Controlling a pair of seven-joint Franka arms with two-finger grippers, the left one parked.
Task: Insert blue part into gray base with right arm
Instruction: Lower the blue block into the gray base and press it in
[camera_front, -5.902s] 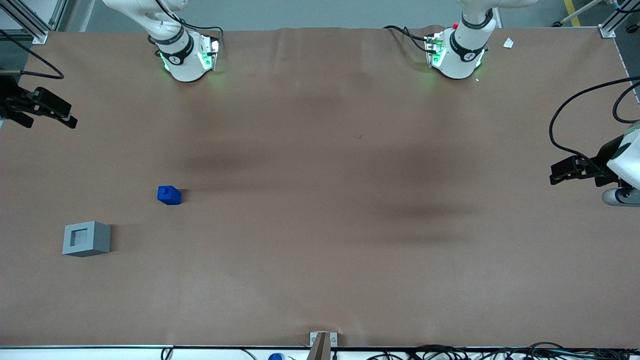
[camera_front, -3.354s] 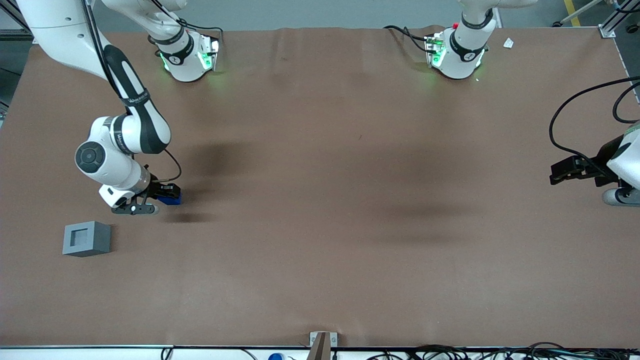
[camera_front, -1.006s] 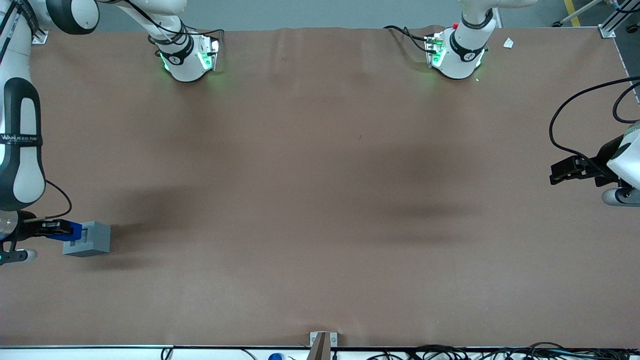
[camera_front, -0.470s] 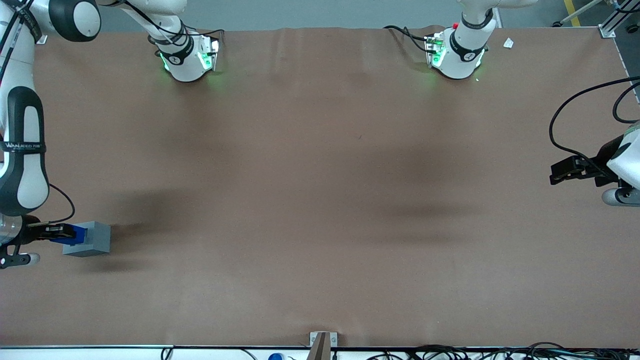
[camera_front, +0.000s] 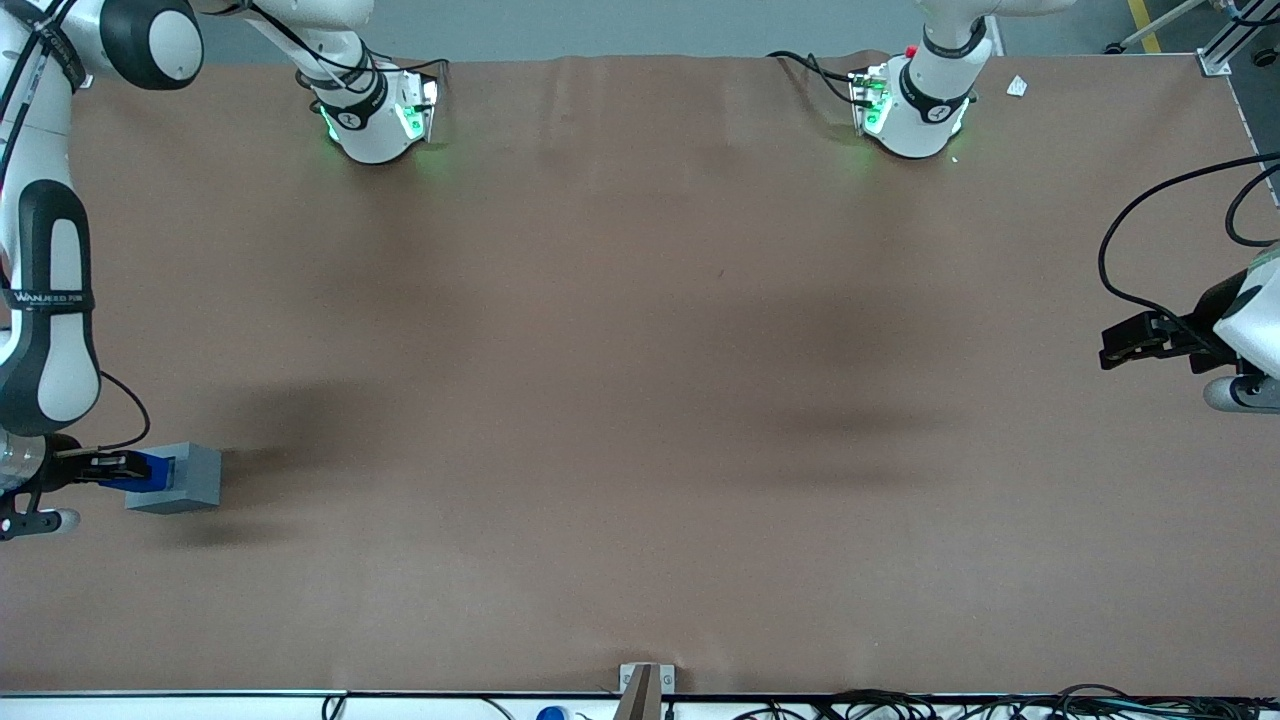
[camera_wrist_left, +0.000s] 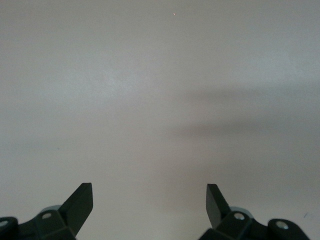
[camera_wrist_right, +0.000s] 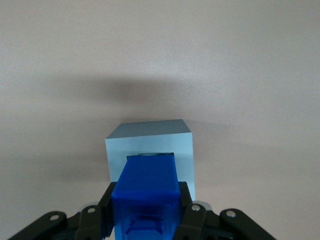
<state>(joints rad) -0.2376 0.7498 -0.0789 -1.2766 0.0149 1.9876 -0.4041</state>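
1. At the working arm's end of the table, about 8 o'clock from the table's middle in the front view, the gripper (camera_front: 128, 469) of the right arm (camera_front: 48, 330) holds the blue part (camera_front: 155, 471) over the gray base (camera_front: 190, 478).
2. The fingers (camera_wrist_right: 105, 212) are closed narrow on two side faces of the blue part (camera_wrist_right: 146, 192), so the part is carried, not resting free.
3. The blue part looks like hard, smooth plastic. I judge it light and stiff, but a little slippery, so a firm hold on the flat sides is the good place to take it.
4. It is bright blue and block-shaped. In the wrist view its forward end meets the dark opening of the socket (camera_wrist_right: 150, 155), but how deep it sits I cannot tell.
5. The gray base (camera_wrist_right: 150, 142) is a pale square block, wider than the part, and stands flat on the brown table (camera_front: 640, 400).
6. The base seems loose on the table, so I think a skew push may slide it at the moment of insertion.
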